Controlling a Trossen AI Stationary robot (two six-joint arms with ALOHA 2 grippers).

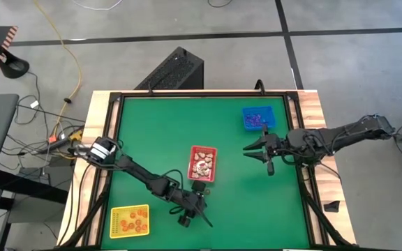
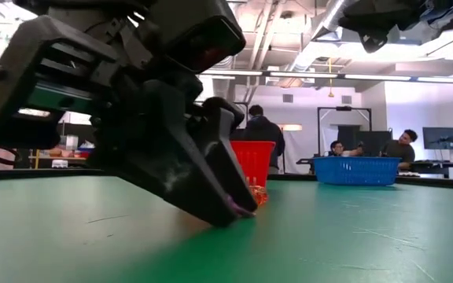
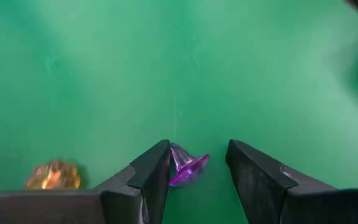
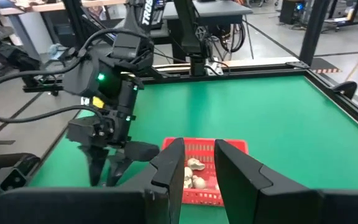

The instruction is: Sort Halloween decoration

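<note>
Down on green felt table (image 1: pixel 159 132), left gripper (image 3: pixel 197 177) over a trinket.
Fingers spread, small translucent purple cone-shaped trinket (image 3: pixel 185 168) lying loose between, touching one finger; right gripper (image 1: pixel 253 148) hovering beside blue plastic tray (image 1: pixel 258 118), parted, empty.

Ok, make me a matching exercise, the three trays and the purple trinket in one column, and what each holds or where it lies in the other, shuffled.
Column one:
1. red tray
2. blue tray
3. yellow tray
4. purple trinket

Column two:
A. holds orange trinkets
B. lies on the green mat between the open fingers of the left gripper
C. holds whitish trinkets
D. holds purple trinkets

Pairs: 1-C, 2-D, 3-A, 4-B
</note>
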